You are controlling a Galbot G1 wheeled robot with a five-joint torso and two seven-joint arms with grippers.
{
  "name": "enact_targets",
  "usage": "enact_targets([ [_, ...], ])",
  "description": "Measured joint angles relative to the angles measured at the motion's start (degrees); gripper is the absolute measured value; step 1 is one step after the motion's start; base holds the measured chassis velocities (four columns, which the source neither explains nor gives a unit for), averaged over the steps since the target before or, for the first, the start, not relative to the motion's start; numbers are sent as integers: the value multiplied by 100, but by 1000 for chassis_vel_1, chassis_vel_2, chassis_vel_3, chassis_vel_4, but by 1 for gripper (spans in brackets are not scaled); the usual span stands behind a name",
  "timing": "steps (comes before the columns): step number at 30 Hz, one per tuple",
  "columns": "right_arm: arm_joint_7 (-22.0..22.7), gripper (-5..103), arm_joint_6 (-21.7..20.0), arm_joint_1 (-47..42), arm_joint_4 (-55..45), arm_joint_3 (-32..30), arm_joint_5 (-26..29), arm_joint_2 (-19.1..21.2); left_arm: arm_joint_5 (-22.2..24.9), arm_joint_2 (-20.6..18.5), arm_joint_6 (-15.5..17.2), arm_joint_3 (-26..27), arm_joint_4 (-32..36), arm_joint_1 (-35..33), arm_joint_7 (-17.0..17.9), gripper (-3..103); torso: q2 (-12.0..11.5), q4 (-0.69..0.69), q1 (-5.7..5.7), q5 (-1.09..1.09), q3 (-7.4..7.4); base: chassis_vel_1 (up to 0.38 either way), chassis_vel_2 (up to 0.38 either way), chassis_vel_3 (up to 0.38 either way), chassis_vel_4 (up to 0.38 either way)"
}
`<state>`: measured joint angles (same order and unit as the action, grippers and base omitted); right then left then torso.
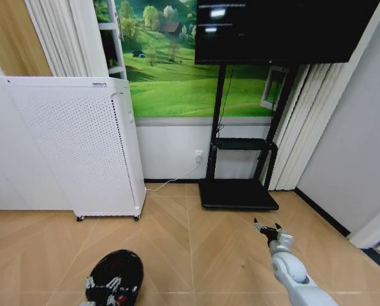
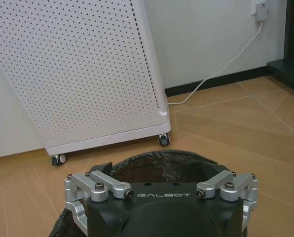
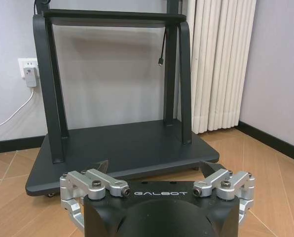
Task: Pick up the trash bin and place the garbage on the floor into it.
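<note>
Nearest, at seven o'clock in the head view, the left gripper (image 1: 107,287) sits at the trash bin (image 1: 116,271), whose liner rim passes between its spread jaws; whether it grips I cannot tell. At four o'clock the right gripper (image 1: 267,227) hovers, jaws apart and empty. Farther off stand the white perforated appliance (image 1: 81,146) at ten o'clock and the black TV stand (image 1: 238,191); collecting garbage seems entirely ahead.

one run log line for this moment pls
left hand: at trash bin rim, low left | right hand: open, empty, over bare floor near tv stand | garbage: none seen
</note>
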<state>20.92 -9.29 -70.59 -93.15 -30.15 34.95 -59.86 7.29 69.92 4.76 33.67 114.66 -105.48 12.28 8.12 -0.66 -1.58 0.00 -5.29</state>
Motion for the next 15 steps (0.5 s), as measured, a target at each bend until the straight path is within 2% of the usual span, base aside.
enact_targets([
  [9,0,100,0,0,0,0,0,0,79,-73,4,148,52,344,38,100,0,1,0,-1,0,0,0,0,0],
  [10,0,100,0,0,0,0,0,0,274,-93,128,220,213,547,156,100,0,0,0,-1,0,0,0,0,0],
  [11,0,100,0,0,0,0,0,0,274,-93,128,220,213,547,156,100,0,0,0,-1,0,0,0,0,0],
  [13,0,100,0,0,0,0,0,0,715,-148,441,330,555,850,312,100,0,0,0,-1,0,0,0,0,0],
  [15,0,100,0,0,0,0,0,0,897,-183,546,410,698,985,332,100,-1,-1,0,0,-1,0,0,0,0],
])
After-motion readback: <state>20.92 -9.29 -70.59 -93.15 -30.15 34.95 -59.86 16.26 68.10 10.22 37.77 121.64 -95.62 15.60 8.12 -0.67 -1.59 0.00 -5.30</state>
